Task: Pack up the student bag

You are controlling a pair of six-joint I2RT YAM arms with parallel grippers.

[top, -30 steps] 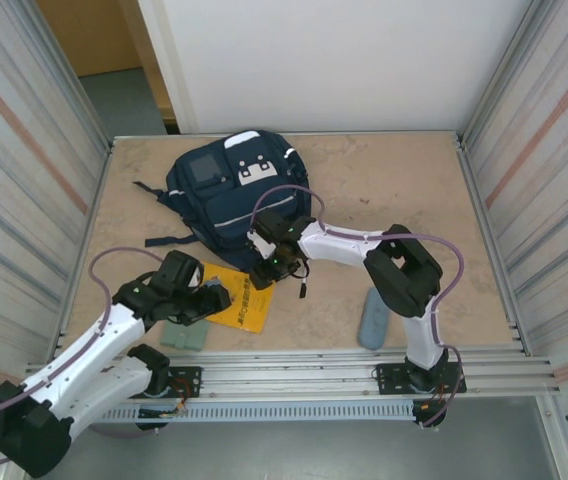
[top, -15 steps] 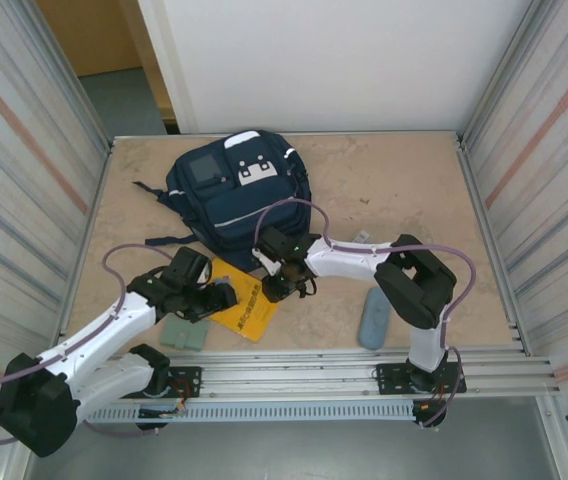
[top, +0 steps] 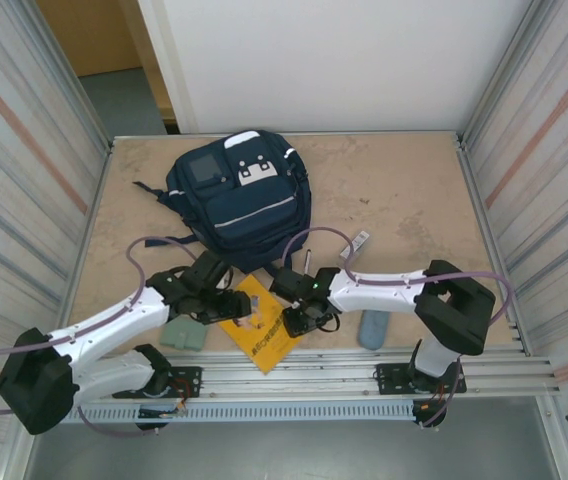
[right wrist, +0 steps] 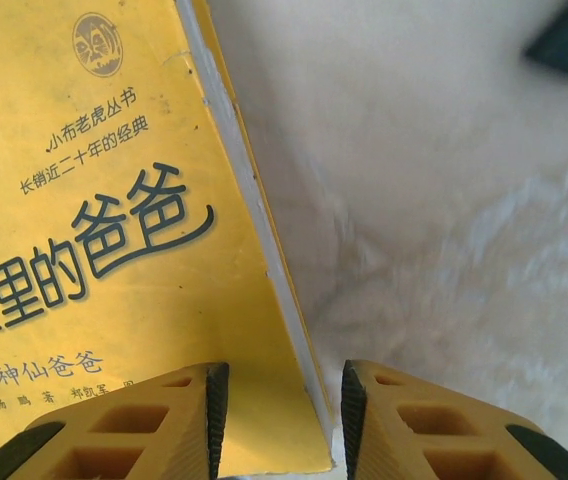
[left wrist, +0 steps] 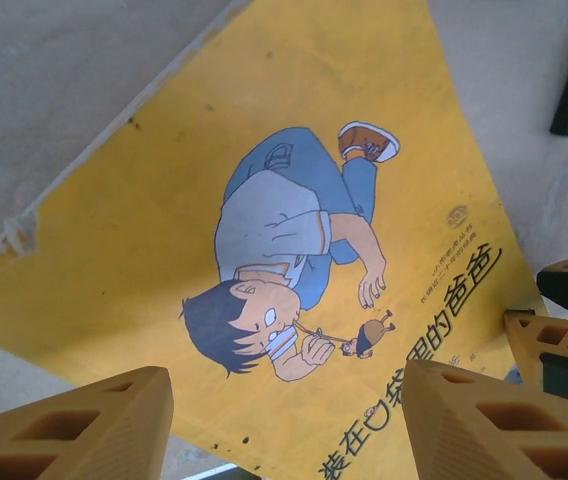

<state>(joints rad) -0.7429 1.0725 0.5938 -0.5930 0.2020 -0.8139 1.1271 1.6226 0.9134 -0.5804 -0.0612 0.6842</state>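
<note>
The student bag (top: 245, 198), navy with white patches, lies flat at the back left of the table. In front of it a yellow picture book (top: 265, 334) rests on the table, cover up. My left gripper (top: 232, 306) hovers over the book's left part, open, its fingers wide apart above the cartoon cover (left wrist: 294, 200). My right gripper (top: 293, 321) is at the book's right edge, jaws partly open and straddling a corner of the book (right wrist: 114, 250) with gaps on both sides. In the left wrist view the right gripper's fingertips (left wrist: 564, 320) show beside the book.
A grey-blue pencil case (top: 371, 328) lies near the front edge on the right. A green wallet (top: 184, 335) sits at the front left. A black marker (top: 307, 262) and a small pale object (top: 357, 243) lie to the right of the bag, behind my right gripper and arm. Metal walls enclose the table.
The book has slid toward the near edge and turned. Both grippers came nearer with it, the right one leaving the bag's lower edge; its jaws narrowed.
</note>
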